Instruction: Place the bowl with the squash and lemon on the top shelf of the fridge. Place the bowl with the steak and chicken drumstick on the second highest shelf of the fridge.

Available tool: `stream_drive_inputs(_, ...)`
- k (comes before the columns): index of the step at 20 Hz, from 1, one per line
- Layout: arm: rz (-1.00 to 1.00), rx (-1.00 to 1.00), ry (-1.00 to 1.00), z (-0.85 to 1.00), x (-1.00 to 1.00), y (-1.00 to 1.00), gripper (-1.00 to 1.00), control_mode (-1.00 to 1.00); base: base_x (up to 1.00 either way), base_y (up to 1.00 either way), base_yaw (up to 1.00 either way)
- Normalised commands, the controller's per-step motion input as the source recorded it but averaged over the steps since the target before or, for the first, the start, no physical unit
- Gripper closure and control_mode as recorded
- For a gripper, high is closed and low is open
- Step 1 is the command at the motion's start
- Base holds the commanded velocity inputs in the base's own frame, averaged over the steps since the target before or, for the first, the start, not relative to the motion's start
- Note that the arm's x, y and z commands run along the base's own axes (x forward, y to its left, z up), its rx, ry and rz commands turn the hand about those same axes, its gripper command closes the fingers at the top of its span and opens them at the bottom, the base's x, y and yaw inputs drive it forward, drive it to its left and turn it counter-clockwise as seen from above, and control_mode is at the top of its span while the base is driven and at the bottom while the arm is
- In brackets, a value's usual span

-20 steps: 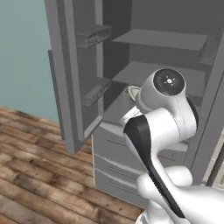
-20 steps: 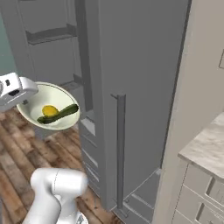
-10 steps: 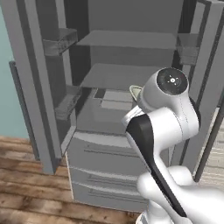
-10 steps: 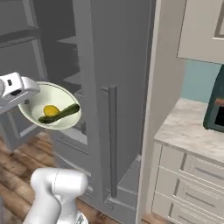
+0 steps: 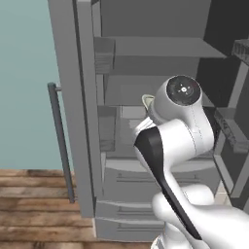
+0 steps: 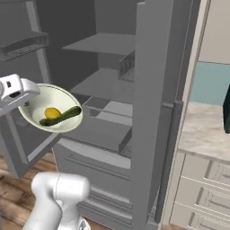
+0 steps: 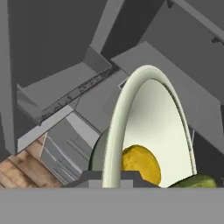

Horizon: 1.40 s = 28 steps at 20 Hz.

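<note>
The bowl with the squash and lemon (image 6: pixel 50 108) hangs in the air before the open fridge (image 6: pixel 148 112), about level with its lower shelves and well below the top shelf (image 6: pixel 105 43), the gripper (image 7: pixel 113 177) pinching its near rim. It carries one lemon (image 6: pixel 52 112) and one squash (image 6: pixel 60 116). Held by the rim alone, the bowl might tip and spill, or knock a shelf edge while rising.

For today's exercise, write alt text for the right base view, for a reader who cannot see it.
A cream bowl with a lemon and a green squash is held up at the left, in front of an open grey fridge. Bare shelves show inside, the top shelf above the bowl, drawers below.
</note>
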Motion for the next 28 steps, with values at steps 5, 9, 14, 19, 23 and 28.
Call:
stream_drive_inputs(5,0.0,0.0,0.0,0.0,0.0,0.0,1.0,1.0,0.08,-0.25,-0.27)
stream_drive_inputs(9,0.0,0.0,0.0,0.0,0.0,0.0,1.0,1.0,0.06,-0.17,-0.3)
stream_drive_inputs(14,0.0,0.0,0.0,0.0,0.0,0.0,1.0,1.0,0.42,-0.04,-0.28)
stream_drive_inputs(19,0.0,0.0,0.0,0.0,0.0,0.0,1.0,1.0,0.57,-0.13,-0.19)
stream_drive_inputs(23,0.0,0.0,0.0,0.0,0.0,0.0,1.0,1.0,0.53,-0.24,-0.16)
stream_drive_inputs(28,0.0,0.0,0.0,0.0,0.0,0.0,1.0,1.0,0.74,0.05,-0.15)
